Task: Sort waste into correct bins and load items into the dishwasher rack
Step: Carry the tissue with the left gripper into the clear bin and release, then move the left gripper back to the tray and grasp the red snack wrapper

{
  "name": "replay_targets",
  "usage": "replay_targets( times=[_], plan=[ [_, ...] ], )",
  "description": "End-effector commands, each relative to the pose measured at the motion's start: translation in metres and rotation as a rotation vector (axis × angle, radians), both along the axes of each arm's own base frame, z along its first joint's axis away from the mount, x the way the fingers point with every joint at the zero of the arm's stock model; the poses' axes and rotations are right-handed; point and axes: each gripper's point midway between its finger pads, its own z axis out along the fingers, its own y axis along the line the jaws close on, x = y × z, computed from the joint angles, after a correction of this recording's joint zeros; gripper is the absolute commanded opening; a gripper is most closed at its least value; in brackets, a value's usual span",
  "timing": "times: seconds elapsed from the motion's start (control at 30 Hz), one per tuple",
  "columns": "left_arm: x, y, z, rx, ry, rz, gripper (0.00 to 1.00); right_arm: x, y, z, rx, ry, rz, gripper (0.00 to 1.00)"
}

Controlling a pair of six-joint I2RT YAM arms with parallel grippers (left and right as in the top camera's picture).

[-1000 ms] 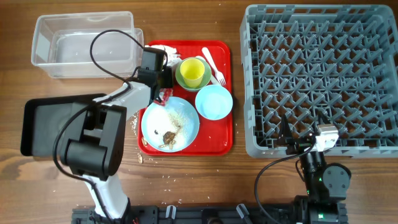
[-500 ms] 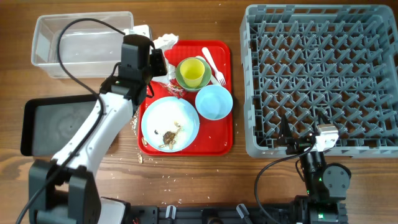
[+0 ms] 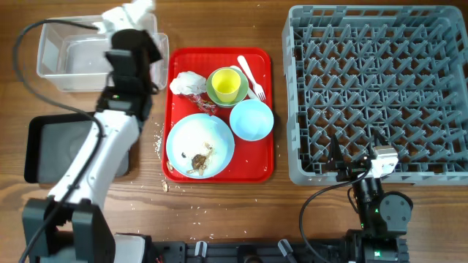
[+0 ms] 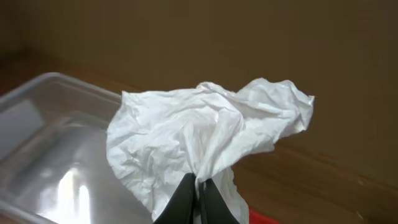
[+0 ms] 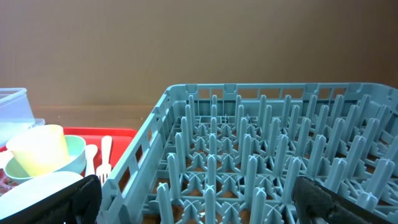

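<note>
The crumpled napkin (image 4: 205,134) looks light, soft and tearable, so a bunched fold is the best hold. The left gripper (image 4: 199,190) pinches its lower edge; the paper billows at twelve o'clock of the tips, over the clear tub (image 3: 80,55). The right gripper (image 5: 196,182) is spread, empty

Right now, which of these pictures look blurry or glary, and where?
Left wrist: the napkin is sharp, a glare streak lies on the tub, the background is soft. Right wrist: the dark fingers in the bottom corners are blurred, the rack is crisp. Overhead: even light, the held napkin washed out white.
</note>
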Motion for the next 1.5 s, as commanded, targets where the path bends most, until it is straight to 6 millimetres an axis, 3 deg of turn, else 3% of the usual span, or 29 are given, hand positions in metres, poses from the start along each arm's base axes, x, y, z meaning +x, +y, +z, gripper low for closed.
replay_targets(
  times=[0.0, 0.1, 0.13, 0.2, 0.23, 0.3, 0.37, 0.5, 0.53, 0.63, 0.73, 0.87, 0.97, 1.13, 1.3, 1.4, 1.47],
  plan=[
    [0.011, 0.059, -0.026, -0.079, 0.005, 0.151, 0.17, 0.000, -0.003, 0.000, -0.010, -0.003, -0.014, 1.00],
    [0.025, 0.082, -0.044, -0.164, -0.020, 0.139, 0.24, 0.000, -0.003, 0.000, -0.009, -0.003, -0.014, 1.00],
    [0.030, 0.087, -0.048, -0.178, -0.030, 0.122, 0.31, 0.000, -0.003, 0.000, -0.009, -0.004, -0.014, 1.00],
    [0.034, 0.087, -0.053, -0.195, -0.028, 0.094, 0.63, 0.000, -0.003, 0.000, -0.009, -0.003, -0.014, 1.00],
    [0.035, 0.086, -0.057, -0.202, -0.019, 0.081, 0.88, 0.000, -0.003, 0.000, -0.009, -0.004, -0.014, 1.00],
    [0.034, 0.078, -0.062, -0.219, 0.007, 0.047, 1.00, 0.000, -0.003, 0.000, -0.009, -0.003, -0.014, 1.00],
    [0.034, 0.056, -0.056, -0.255, 0.014, -0.050, 1.00, 0.000, -0.003, 0.000, -0.009, -0.004, -0.014, 1.00],
    [0.010, -0.058, -0.021, -0.443, 0.038, -0.585, 1.00, 0.000, -0.003, 0.000, -0.009, -0.003, -0.014, 1.00],
    [0.004, -0.076, -0.024, -0.466, 0.064, -0.645, 1.00, 0.000, -0.003, 0.000, -0.009, -0.004, -0.014, 1.00],
    [-0.012, -0.096, -0.068, -0.443, 0.255, -0.540, 1.00, 0.000, -0.003, 0.000, -0.009, -0.003, -0.014, 0.99],
    [-0.025, -0.102, -0.095, -0.318, 0.361, -0.402, 1.00, 0.000, -0.003, 0.000, -0.010, -0.003, -0.014, 1.00],
    [-0.036, -0.140, -0.097, -0.231, 0.376, -0.447, 1.00, 0.000, -0.003, 0.000, -0.009, -0.003, -0.014, 1.00],
    [-0.030, -0.121, -0.095, -0.154, 0.346, -0.320, 1.00, 0.000, -0.003, 0.000, -0.010, -0.003, -0.014, 1.00],
    [-0.022, -0.098, -0.092, -0.210, 0.345, -0.270, 0.99, 0.000, -0.003, 0.000, -0.009, -0.003, -0.014, 1.00],
    [-0.016, -0.096, -0.068, -0.161, 0.478, -0.273, 0.96, 0.000, -0.003, 0.000, -0.010, -0.003, -0.014, 1.00],
    [-0.015, -0.100, -0.071, -0.122, 0.588, -0.311, 0.94, 0.000, -0.003, 0.000, -0.009, -0.003, -0.014, 1.00],
    [-0.015, -0.105, -0.079, -0.125, 0.644, -0.337, 0.85, 0.000, -0.003, 0.000, -0.010, -0.003, -0.014, 1.00]
  ],
)
